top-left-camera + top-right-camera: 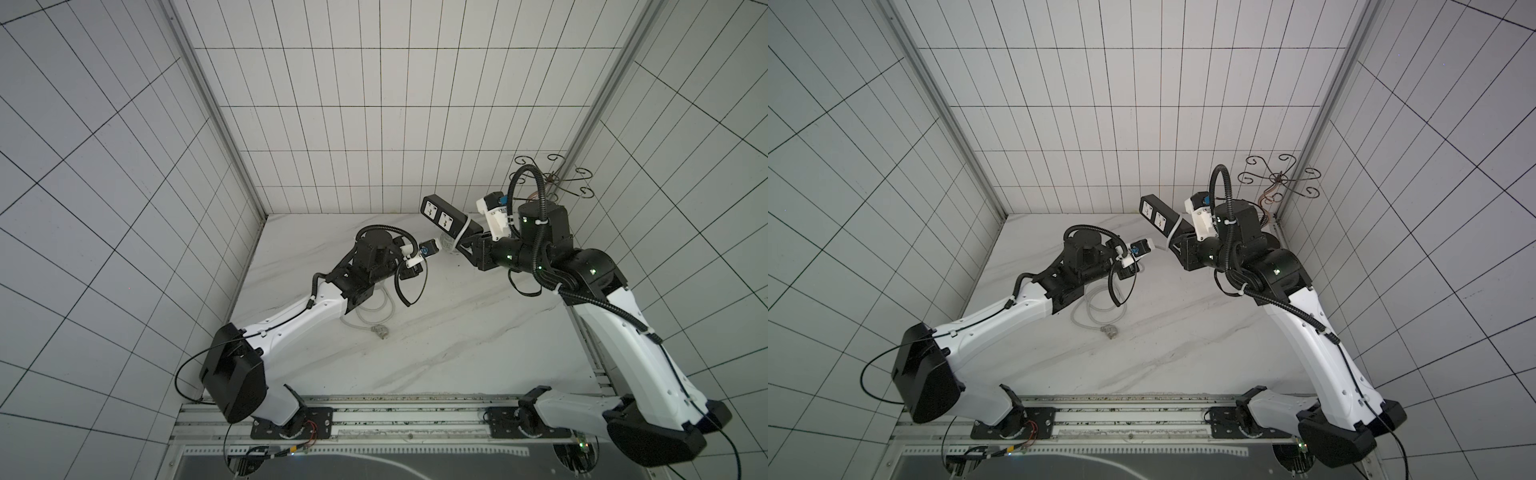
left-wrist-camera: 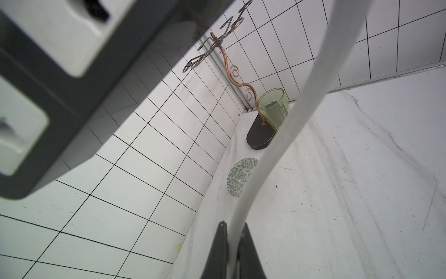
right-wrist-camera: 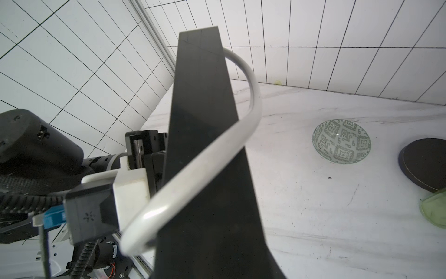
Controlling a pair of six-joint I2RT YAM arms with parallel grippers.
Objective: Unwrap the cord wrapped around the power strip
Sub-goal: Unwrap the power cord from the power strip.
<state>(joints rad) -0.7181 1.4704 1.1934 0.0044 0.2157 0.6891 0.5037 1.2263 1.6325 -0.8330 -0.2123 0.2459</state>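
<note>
Overhead, white-tiled walls box a marble tabletop (image 1: 436, 332); left pincer (image 2: 233, 244) nips the cord (image 2: 313, 96); right pincer (image 1: 467, 241) seemingly clamps the power strip (image 1: 442, 218).

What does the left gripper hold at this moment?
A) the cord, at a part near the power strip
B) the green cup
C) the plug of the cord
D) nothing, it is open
A: in the left wrist view the left gripper is shut on the cord, which runs up past the power strip; the plug lies on the table.
</note>
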